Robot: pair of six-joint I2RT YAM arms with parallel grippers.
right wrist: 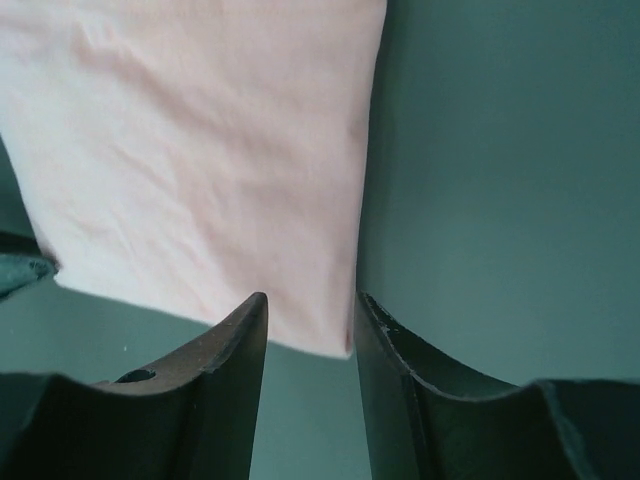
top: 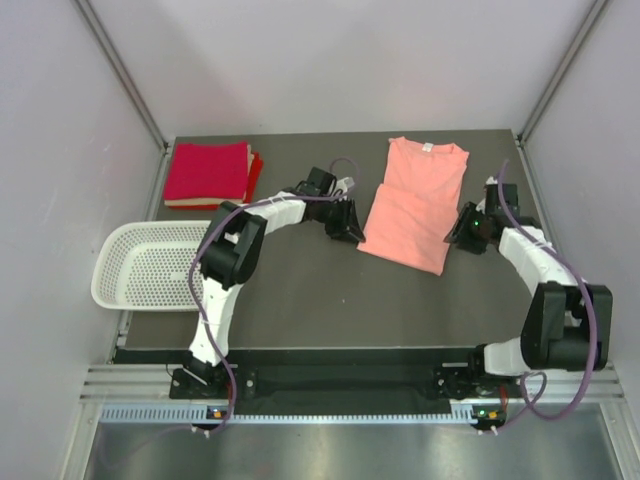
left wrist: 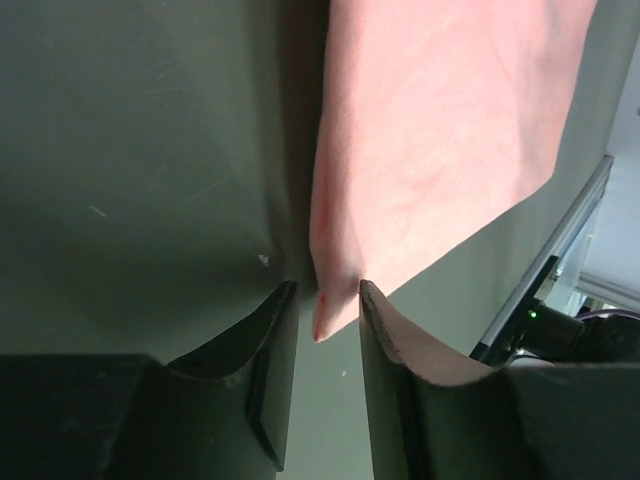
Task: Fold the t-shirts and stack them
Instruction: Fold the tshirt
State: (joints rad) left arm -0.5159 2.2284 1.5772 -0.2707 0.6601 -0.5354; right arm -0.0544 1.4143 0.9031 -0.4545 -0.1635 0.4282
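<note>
Salmon-pink t-shirt [top: 415,205] lies flat on the dark worktop [top: 330,290], the largest thing on it, spread between the two hands with its collar on the side away from them and a folded edge nearest them. A white perforated basket [top: 105,270] hangs over the worktop's edge, well out to the left of the left hand [top: 345,222] and a little nearer the arm bases. Beyond the basket, also well to the left of that hand, the folded crimson t-shirts [top: 208,172] sit as a square pile.

The left hand is low at the shirt's left edge. In its wrist view the fingers [left wrist: 275,350] stand apart, and one pink corner pokes into the gap without being pinched. The right hand [top: 465,232] is at the shirt's right edge. Its fingers [right wrist: 245,345] are likewise parted, with the cloth's lower corner lying loose between them.

A small white tag [top: 428,148] sits at the collar, at the shirt's end farthest from both hands.
</note>
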